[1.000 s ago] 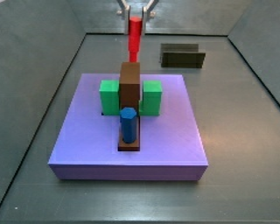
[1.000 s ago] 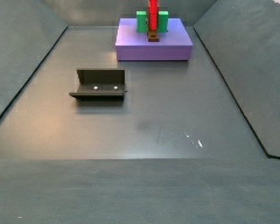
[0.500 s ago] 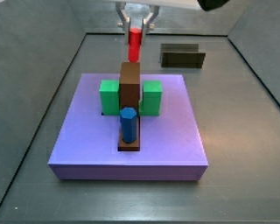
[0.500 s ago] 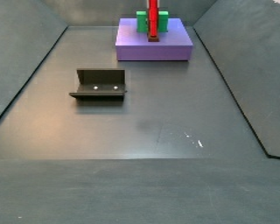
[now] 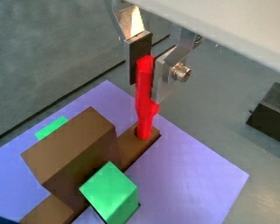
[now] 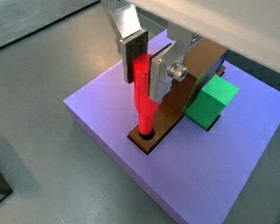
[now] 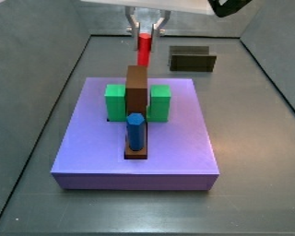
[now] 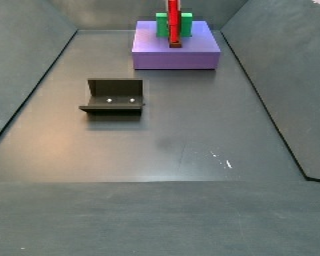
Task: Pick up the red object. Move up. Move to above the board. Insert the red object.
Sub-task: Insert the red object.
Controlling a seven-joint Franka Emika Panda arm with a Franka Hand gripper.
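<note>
My gripper [image 5: 146, 61] is shut on the red object [image 5: 143, 87], a thin upright peg. The peg's lower end is just over a hole at the darker end of the brown board [image 5: 73, 157]. The other wrist view shows the same: gripper [image 6: 143, 63], red object [image 6: 142, 92], board [image 6: 168, 118]. In a side view the gripper [image 7: 144, 23] hangs over the board's far end [image 7: 136, 88], with the red object [image 7: 144, 46] below it and its lower end hidden behind the board. It also shows in the other side view [image 8: 174, 20].
The board lies on a lavender slab [image 7: 175, 152] between two green cubes [image 7: 115, 101] [image 7: 161, 103]. A blue peg [image 7: 134, 131] stands in the board's near end. The fixture [image 7: 191, 59] stands on the grey floor beside the slab, also in the other side view [image 8: 113, 96].
The gripper has come down with the red object. Less of the peg shows above the board's far end than a second ago. Nothing else moved.
</note>
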